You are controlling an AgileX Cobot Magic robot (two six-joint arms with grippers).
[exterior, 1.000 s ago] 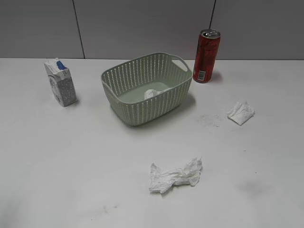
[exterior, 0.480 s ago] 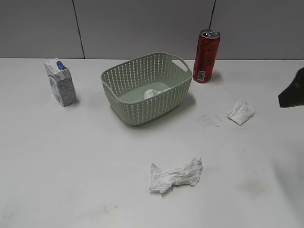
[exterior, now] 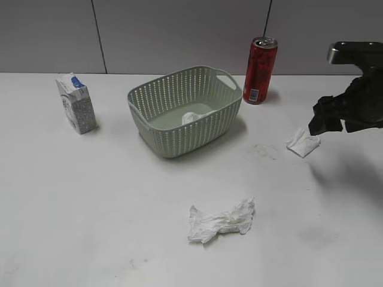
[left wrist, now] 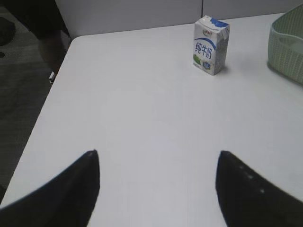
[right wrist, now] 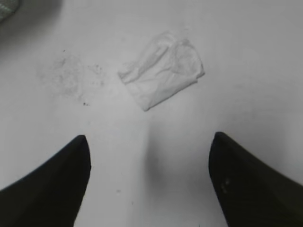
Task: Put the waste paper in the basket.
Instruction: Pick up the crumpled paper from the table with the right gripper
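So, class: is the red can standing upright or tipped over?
Upright. The red can stands on its base on the table, its silver top facing up, just right of the basket.

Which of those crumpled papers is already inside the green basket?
The small wad on the basket floor. The long wad lies on the table in front, and the flat one on the right, below the right gripper.
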